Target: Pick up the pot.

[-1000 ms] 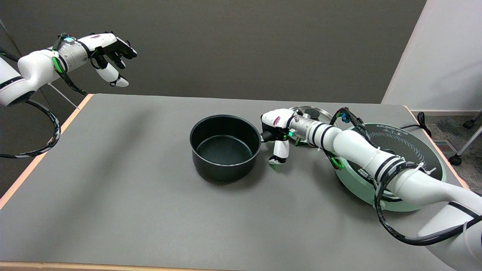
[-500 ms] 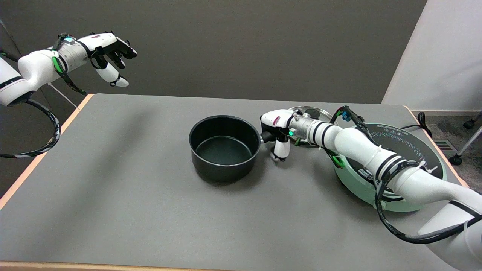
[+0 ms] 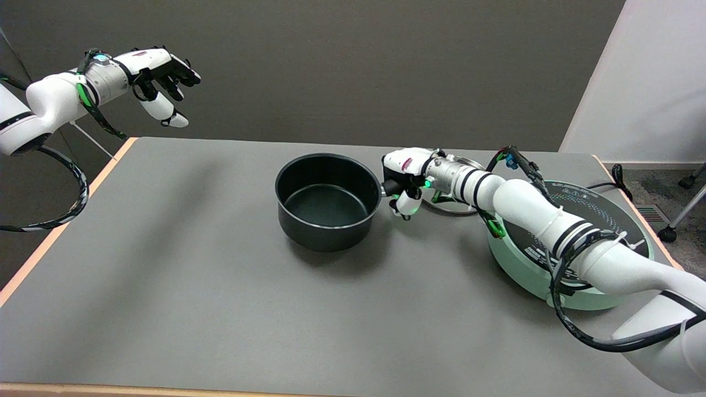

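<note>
While the right hand (image 3: pixel 405 184) wraps around the short handle at the pot's right side, the pot (image 3: pixel 327 201) sits near the middle of the grey surface (image 3: pixel 193 286), its open mouth facing up. The black fingers (image 3: pixel 392 186) are curled in tight on that handle, so the hand holds the pot, and one white finger hangs down just below the grip. Whether the pot's base touches the surface or is raised off it cannot be told for sure, though a soft shadow spreads below and to the right of it. The pot is dark and round with a thin pale rim, and nothing lies inside it.

Behind the right wrist a round metal lid (image 3: pixel 455 193) with a dark knob lies flat, mostly hidden by the arm. Further right stands a round cooktop (image 3: pixel 584 242) with a pale green body and a black top, and the right arm (image 3: pixel 529 212) passes over its near left edge. A black cable loops from the arm down past the cooktop's front.

At the upper left the left hand (image 3: pixel 157 74) is held in the air above the far left corner, its fingers loosely bent and holding nothing. A dark wall stands behind the surface, with a lighter panel at the right.
</note>
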### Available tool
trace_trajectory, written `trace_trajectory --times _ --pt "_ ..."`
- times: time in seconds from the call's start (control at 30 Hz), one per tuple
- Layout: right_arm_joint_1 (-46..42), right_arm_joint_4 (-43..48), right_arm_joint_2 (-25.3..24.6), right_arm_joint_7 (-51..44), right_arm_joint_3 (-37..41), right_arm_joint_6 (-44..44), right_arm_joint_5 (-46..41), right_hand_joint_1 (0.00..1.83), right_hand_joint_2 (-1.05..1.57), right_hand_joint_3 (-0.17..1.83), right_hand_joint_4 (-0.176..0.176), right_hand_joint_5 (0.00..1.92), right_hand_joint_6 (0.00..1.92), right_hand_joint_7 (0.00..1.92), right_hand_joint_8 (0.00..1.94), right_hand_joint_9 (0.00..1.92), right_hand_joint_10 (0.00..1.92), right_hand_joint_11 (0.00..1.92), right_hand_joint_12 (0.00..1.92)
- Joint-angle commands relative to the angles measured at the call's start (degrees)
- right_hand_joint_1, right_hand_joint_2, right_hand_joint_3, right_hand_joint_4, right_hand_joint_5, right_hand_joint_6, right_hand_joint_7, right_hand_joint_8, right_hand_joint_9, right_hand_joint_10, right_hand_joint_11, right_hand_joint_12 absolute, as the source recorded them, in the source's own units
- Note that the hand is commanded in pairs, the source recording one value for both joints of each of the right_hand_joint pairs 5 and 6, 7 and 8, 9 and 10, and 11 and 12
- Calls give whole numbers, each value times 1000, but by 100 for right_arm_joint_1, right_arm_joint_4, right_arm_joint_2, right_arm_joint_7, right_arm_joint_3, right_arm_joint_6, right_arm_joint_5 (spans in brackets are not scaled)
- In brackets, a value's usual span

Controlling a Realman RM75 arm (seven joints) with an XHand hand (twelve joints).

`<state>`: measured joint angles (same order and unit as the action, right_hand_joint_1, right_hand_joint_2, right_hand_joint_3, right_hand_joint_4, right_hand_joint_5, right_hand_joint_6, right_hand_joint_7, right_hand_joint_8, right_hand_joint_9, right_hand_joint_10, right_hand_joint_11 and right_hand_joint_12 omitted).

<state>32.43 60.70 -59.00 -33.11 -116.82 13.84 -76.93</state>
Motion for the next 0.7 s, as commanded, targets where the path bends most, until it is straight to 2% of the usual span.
trace_trajectory --times 0.03,0.27,0.4,0.7 --pt "12 155 17 17 74 -351 -172 1233 673 1108 -32 1920 1920 1920 1920 1920 1920 1920 1920" --pt "-39 310 34 64 137 -493 -172 1231 658 1177 -36 1920 1920 1920 1920 1920 1920 1920 1920" --pt "-211 498 98 96 174 -856 -172 1250 651 1213 -38 1920 1920 1920 1920 1920 1920 1920 1920" --pt "-1079 1518 300 56 1052 -1620 -124 1264 635 1231 -40 1920 1920 1920 1920 1920 1920 1920 1920"
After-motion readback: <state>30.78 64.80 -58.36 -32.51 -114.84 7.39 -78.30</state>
